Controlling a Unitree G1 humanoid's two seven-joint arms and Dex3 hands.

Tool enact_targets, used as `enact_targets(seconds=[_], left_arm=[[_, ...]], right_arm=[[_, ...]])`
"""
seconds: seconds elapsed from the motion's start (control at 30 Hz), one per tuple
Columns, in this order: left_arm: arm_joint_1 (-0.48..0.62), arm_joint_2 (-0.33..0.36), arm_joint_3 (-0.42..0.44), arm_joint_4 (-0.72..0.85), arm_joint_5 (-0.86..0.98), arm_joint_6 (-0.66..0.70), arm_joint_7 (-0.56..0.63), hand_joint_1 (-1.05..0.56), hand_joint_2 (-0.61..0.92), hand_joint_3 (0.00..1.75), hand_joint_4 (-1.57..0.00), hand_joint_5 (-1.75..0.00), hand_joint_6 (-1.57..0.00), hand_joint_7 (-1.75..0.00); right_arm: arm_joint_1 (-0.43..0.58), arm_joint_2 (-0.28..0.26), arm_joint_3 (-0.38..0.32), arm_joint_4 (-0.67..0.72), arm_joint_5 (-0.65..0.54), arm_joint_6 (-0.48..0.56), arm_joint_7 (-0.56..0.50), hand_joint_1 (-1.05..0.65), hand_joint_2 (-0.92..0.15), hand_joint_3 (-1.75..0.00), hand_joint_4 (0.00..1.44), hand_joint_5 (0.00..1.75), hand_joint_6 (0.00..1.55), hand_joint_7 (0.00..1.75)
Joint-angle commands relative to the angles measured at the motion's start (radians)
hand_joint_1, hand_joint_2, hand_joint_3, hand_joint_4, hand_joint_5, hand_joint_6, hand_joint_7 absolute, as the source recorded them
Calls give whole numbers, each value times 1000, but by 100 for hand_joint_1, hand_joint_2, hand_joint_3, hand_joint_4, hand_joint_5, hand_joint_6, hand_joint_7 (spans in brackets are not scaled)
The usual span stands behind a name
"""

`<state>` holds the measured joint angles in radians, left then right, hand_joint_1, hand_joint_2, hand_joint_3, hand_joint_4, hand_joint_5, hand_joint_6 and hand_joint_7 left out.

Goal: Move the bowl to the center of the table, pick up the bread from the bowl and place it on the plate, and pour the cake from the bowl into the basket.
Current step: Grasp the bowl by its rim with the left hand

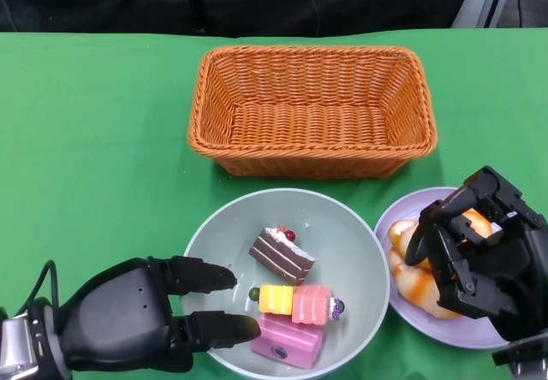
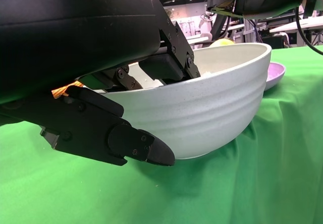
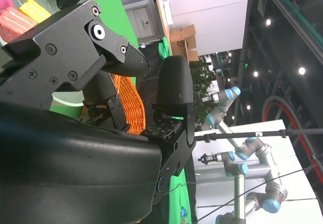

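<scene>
The left hand [image 1: 145, 316] is at the near-left rim of the pale green bowl [image 1: 342, 234], which holds cake pieces [image 1: 291, 299]. The right hand [image 1: 479, 252] is above the bread [image 1: 475, 224] on the purple plate [image 1: 411, 209]. The wicker basket [image 1: 312, 110] sits behind.

a wicker basket [image 1: 313, 110] sits at the far middle of the table [image 1: 86, 123]. nearer the robot, just in front of the basket, stands the bowl [image 1: 347, 234], with cake pieces [image 1: 287, 299] lying inside it toward its near side. the plate [image 1: 419, 204] rests immediately right of the bowl, their rims almost touching, with bread [image 1: 419, 282] on it. the left hand [image 1: 128, 316] is at the bowl's near-left rim, fingers over the edge and one below the wall in the left wrist view. the right hand [image 1: 479, 252] is over the plate's right half, above the bread.
</scene>
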<state>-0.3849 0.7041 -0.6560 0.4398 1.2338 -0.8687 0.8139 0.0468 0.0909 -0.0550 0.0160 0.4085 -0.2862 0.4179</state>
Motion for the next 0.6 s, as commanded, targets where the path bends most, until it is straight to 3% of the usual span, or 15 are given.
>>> enact_targets(seconds=[0.03,0.6], left_arm=[[5,6,-6,23,-14,-2,-7,-43,92,3,-68,-5,-66,-2],[13,-33,-23,38,-14,54,7,-40,92,10,-71,-5,-70,-2]], right_arm=[[5,-5,-1,-3,5,-4,4,-14,-47,-118,70,173,57,147],[24,8,10,-23,-12,-7,-26,-13,-46,-118,70,174,59,147]])
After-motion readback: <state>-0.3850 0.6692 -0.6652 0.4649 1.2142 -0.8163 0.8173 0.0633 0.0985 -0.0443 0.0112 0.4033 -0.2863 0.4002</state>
